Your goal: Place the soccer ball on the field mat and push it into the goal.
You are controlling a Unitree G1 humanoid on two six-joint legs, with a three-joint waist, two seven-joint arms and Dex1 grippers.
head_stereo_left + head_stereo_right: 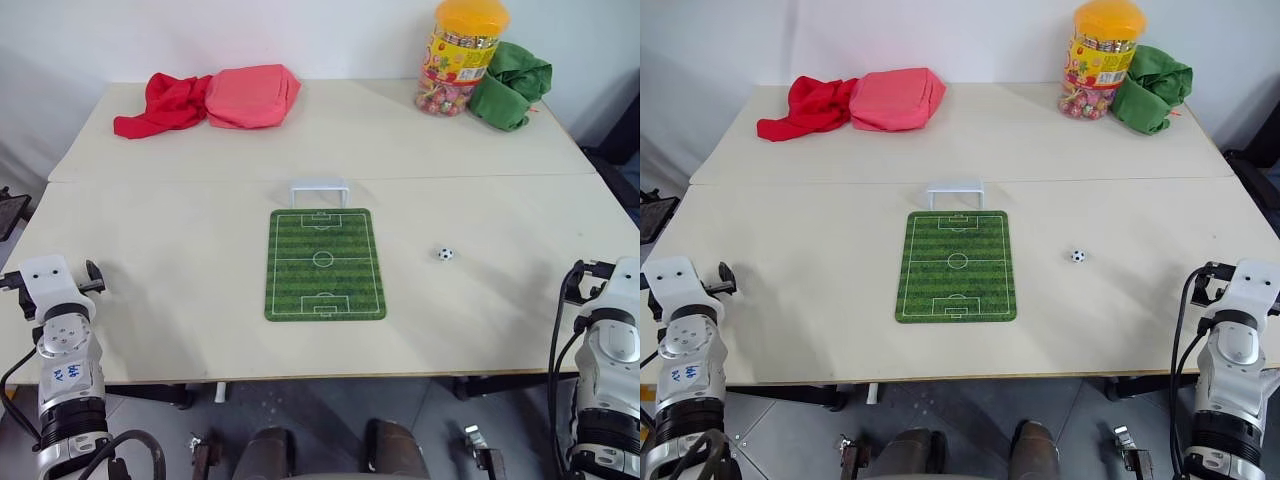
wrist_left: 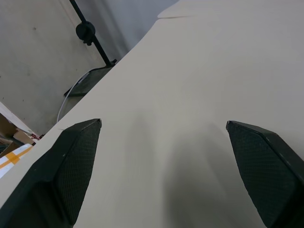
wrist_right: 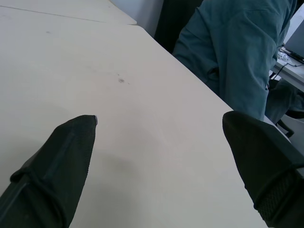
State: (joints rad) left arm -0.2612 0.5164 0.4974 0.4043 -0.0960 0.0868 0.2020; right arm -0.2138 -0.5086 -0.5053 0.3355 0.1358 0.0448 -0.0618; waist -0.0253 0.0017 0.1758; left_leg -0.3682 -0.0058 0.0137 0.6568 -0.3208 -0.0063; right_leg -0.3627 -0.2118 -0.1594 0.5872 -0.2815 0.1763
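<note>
Both arms sit at the near corners of the table (image 1: 180,330), one per side, well apart from everything on it. Left gripper (image 2: 164,142) is spread wide over bare tabletop, nothing between the fingers (image 2: 71,166); its wrist view also catches a black stand (image 2: 88,33) off past the table edge. Right gripper (image 3: 159,142) is likewise released and wide, holding nothing — a person's teal sleeve (image 3: 228,52) shows just beyond the table's right edge in that wrist view. Mat (image 1: 324,264) lies flat mid-table, long axis running away from the robot. Goal (image 1: 318,190) stands upright at the mat's far short edge, touching or just beside it, roughly centred on it. Ball (image 1: 445,254) rests on bare table to the right of the mat, near it but not on it, about level with the mat's middle and closer to the right arm than the left. Far side of the table: a red cloth (image 1: 160,105) and a pink bundle (image 1: 252,95) touching each other at the far left; at the far right a candy jar (image 1: 462,60) with an orange lid, upright, and a green cloth (image 1: 512,85) bunched against it. A seam (image 1: 150,180) runs across the table just behind the goal.
</note>
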